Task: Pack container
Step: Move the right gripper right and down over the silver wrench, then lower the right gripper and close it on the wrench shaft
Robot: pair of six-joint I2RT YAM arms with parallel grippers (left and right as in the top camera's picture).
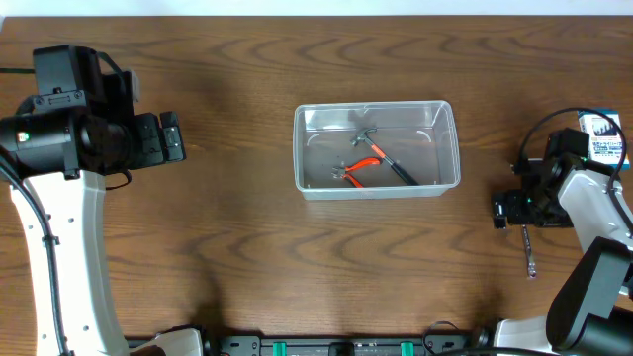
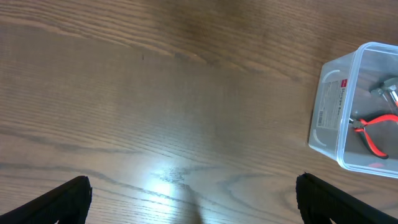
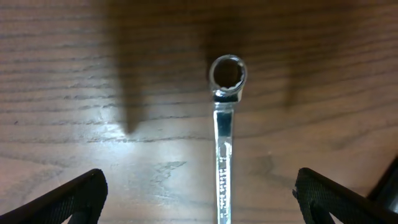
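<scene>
- Hovering with the right hand (image 3: 202, 198) spread wide over a ring-ended wrench (image 3: 222, 143) near the table's right edge, one finger to each side of the shaft, nothing gripped; lined up, apparently, to close across the narrow shaft.
- Sitting mid-table, slightly toward the far edge: the clear container (image 1: 322, 133), open side up, seemingly so either arm can drop tools straight in.
- Lying flat inside it: orange-handled pliers (image 1: 371, 163) and a small hammer with an orange and black handle.
- Held near the left edge, well apart from the container: the left hand (image 2: 198, 200), wide and empty over bare table (image 2: 155, 93), probably parked clear.
- Standing at the right edge toward the far corner, untouched: a blue and white box (image 1: 601, 136).
- Likely next: lower, pinch the shaft, carry to the container.
</scene>
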